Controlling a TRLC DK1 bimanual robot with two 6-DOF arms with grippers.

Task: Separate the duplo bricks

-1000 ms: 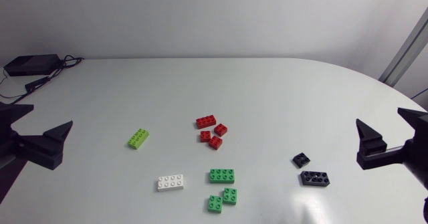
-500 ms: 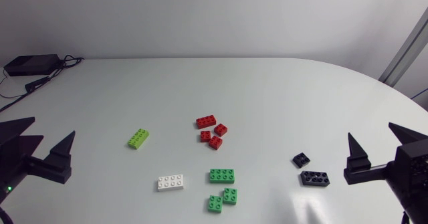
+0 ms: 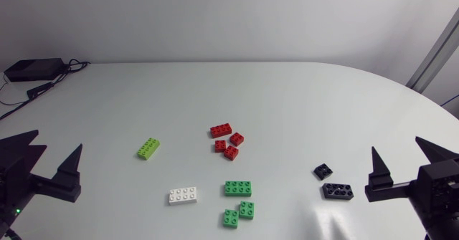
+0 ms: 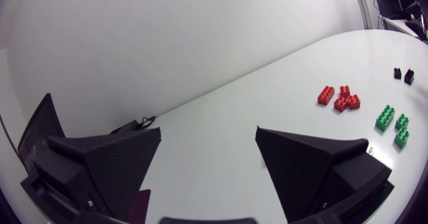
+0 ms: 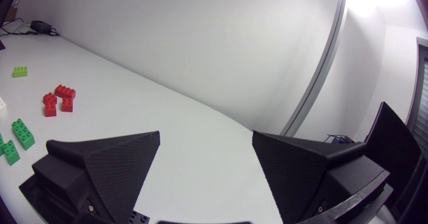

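Fixed overhead camera looks down on the white oval table (image 3: pixel 287 97); two wrist cameras, low at opposite sides, face inward across it, both catching the small red plastic bricks (image 3: pixel 221 130).

Matte black, wedge-shaped left tool (image 4: pixel 208 130) and right tool (image 5: pixel 206 134)

Brightness: the white table (image 3: pixel 301 97) is lit evenly and brightly in all three views.
Source: soft, diffuse light is cast from above; no single beam can be made out.
Shadows: only faint, short shadows are seen under the red bricks (image 3: pixel 221 130) and green bricks (image 3: pixel 237 188).
Glare: a pale sheen is seen on the table just beside the black bricks (image 3: pixel 337 190).
Distortion: the table's far edge is bent into a curve in both wrist views.
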